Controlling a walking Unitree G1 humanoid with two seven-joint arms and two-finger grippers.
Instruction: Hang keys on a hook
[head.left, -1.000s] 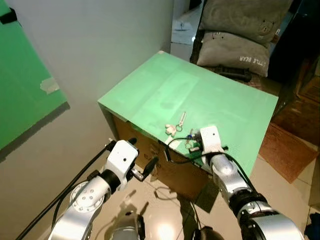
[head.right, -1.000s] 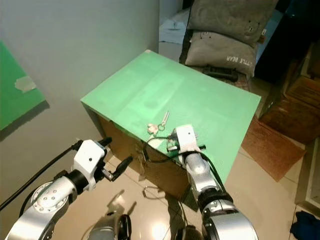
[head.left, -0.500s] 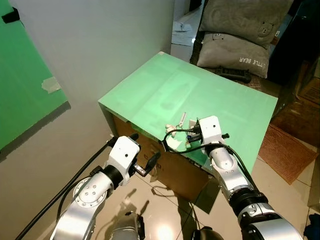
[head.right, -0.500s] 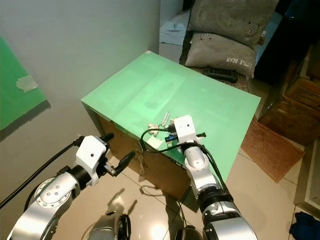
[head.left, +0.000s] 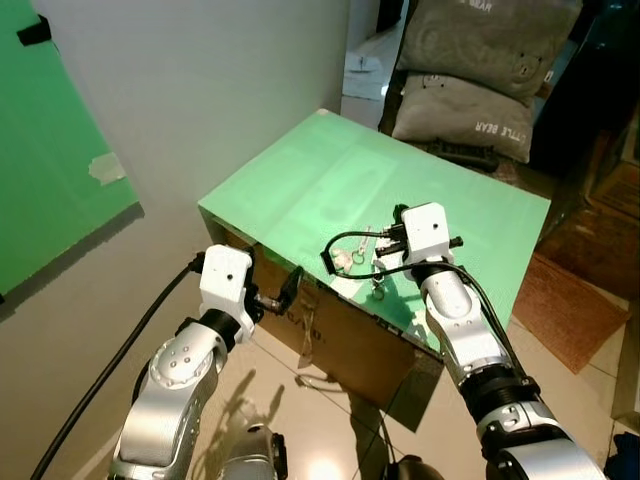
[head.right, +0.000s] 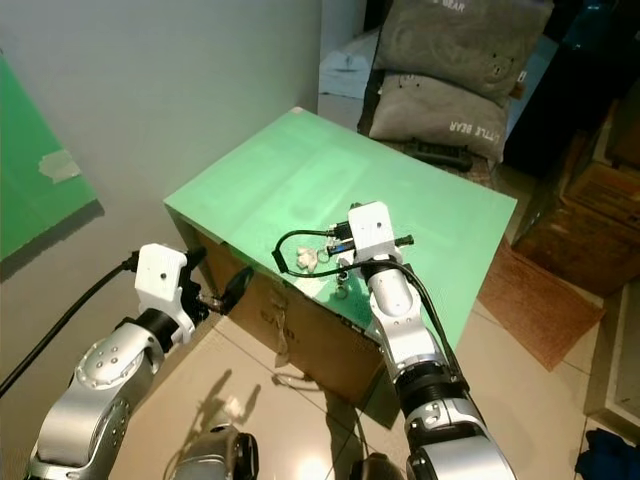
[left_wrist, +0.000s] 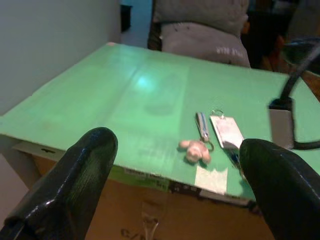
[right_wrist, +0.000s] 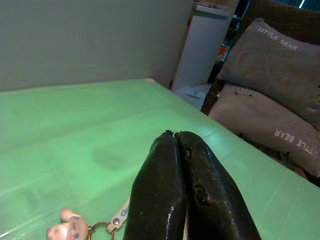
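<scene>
Right tool (right_wrist: 176, 137): fingers clenched together, empty, hovering well above the keys (left_wrist: 202, 136) lying near the green table's (head.left: 320, 170) front edge. Left tool (head.left: 282, 291): released, spread, above table height. Risk: closed fingers nudging keys off edge.

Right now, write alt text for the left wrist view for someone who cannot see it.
A bunch of keys with a small pink figure charm and a white tag lies near the front edge of a green tabletop, seen between the left gripper's two wide-open black fingers. Grey cushions sit beyond the table, a pale wall beside it.
</scene>
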